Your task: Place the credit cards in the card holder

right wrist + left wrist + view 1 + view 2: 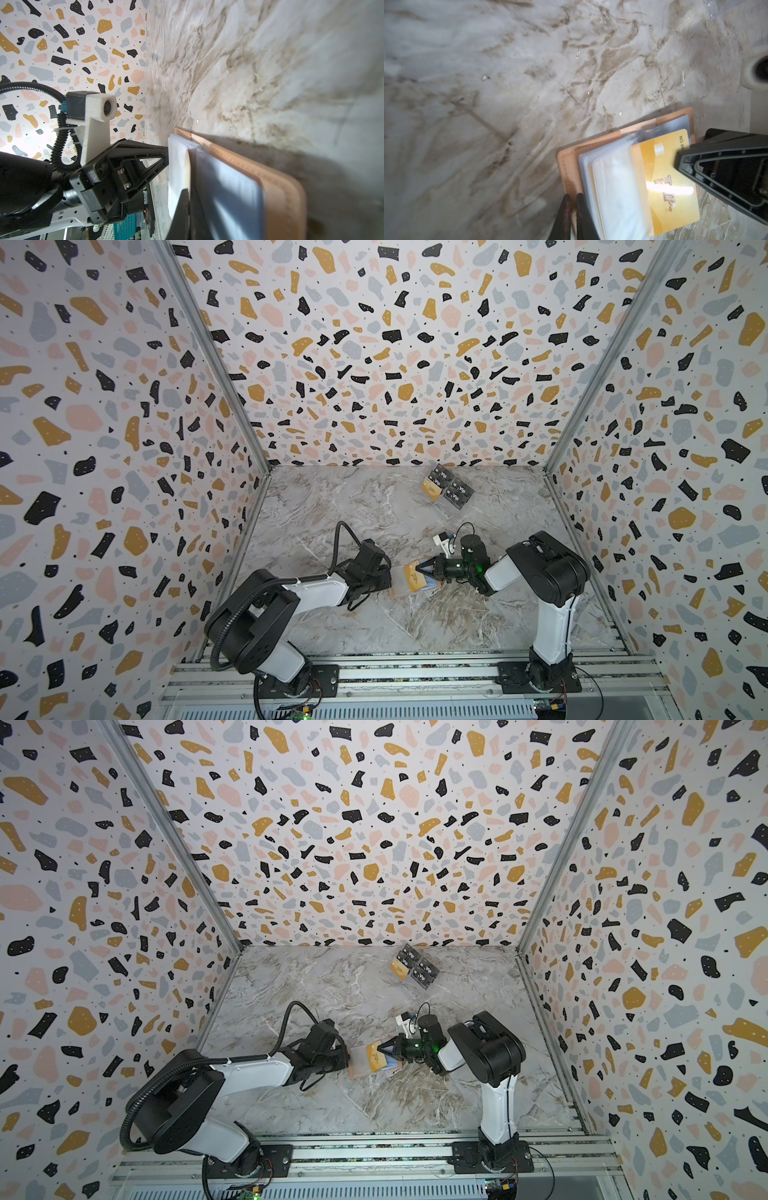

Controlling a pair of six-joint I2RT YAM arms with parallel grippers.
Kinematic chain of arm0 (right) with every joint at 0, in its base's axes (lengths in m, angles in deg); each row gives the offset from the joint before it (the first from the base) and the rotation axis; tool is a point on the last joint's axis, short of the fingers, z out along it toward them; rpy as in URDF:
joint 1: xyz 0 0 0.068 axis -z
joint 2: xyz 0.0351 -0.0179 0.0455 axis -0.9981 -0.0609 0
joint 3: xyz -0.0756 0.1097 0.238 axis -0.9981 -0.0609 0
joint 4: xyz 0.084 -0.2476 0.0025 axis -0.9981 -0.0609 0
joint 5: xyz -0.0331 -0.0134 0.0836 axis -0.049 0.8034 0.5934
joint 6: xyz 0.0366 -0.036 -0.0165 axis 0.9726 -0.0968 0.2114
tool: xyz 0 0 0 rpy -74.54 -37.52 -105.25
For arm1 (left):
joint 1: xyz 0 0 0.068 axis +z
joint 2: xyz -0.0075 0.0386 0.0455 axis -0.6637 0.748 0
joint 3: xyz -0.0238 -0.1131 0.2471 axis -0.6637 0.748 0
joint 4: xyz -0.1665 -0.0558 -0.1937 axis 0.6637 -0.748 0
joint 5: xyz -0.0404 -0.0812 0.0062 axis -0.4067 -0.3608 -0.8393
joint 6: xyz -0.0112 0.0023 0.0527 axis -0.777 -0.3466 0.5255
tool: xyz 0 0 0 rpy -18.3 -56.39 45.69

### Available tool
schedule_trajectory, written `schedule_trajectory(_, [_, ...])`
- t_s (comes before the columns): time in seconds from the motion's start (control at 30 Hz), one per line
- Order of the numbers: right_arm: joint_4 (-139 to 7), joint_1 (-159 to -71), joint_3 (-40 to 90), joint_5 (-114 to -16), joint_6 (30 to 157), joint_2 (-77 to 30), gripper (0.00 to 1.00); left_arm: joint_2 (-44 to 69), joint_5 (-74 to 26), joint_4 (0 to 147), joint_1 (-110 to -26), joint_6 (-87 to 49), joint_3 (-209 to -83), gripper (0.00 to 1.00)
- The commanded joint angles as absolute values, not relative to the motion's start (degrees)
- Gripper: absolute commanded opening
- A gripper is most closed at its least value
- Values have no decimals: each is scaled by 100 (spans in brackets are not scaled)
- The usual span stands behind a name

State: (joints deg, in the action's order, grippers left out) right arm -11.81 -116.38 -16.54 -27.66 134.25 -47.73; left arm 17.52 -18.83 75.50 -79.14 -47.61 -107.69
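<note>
The tan card holder (400, 590) lies open on the marble table near the middle, its clear sleeves (612, 187) fanned upward. My left gripper (574, 197) is shut on the edge of its tan cover (569, 166). A gold credit card (664, 176) sits partly inside a sleeve, pinched at one end by my right gripper (188, 193), which is shut on it. Both top views show this card (376, 1058) over the holder with the right gripper (417, 569) reaching in from the right. More credit cards (459, 493), black and gold, stand at the back.
The spare cards sit in a clear plastic stand (444, 497) near the back wall, right of centre. Patterned walls close in the table on three sides. An aluminium rail (415, 672) with both arm bases runs along the front edge.
</note>
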Motion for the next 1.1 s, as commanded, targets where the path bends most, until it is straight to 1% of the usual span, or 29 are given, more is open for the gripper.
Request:
schedule_trajectory(0.0, [-1063,-11727,-1590,-2712,13506,-4720,0,1800,-2013,7689,-7902,-4738,-10733,11])
schedule_trajectory(0.27, [-999,-11935,-1598,-2983,13572,-4692,0,1785,-2192,7789,-7894,-4784,-10726,11])
schedule_trajectory(0.4, [-1114,-12067,-1673,-3324,13551,-4567,0,1745,-2241,7836,-7893,-4834,-10708,11])
schedule_trajectory(0.57, [-949,-12166,-1658,-3433,13742,-4618,0,1720,-2259,7881,-7895,-4823,-10639,11])
schedule_trajectory(0.67, [-1090,-12245,-1596,-3469,13682,-4609,0,1718,-2277,7916,-7893,-4823,-10603,11])
schedule_trajectory(0.7, [-1162,-12270,-1595,-3490,13659,-4591,2,1735,-2277,7923,-7889,-4823,-10599,11])
schedule_trajectory(0.8, [-1662,-12328,-1567,-3631,13401,-4427,15,1757,-2286,7946,-7893,-4824,-10612,11])
schedule_trajectory(0.97, [-3428,-12493,-1149,-4136,12443,-3950,42,1765,-2268,7983,-7887,-4817,-10572,11])
schedule_trajectory(1.07, [-4296,-12596,-852,-4518,11979,-3721,53,1753,-2286,7970,-7882,-4773,-10583,12])
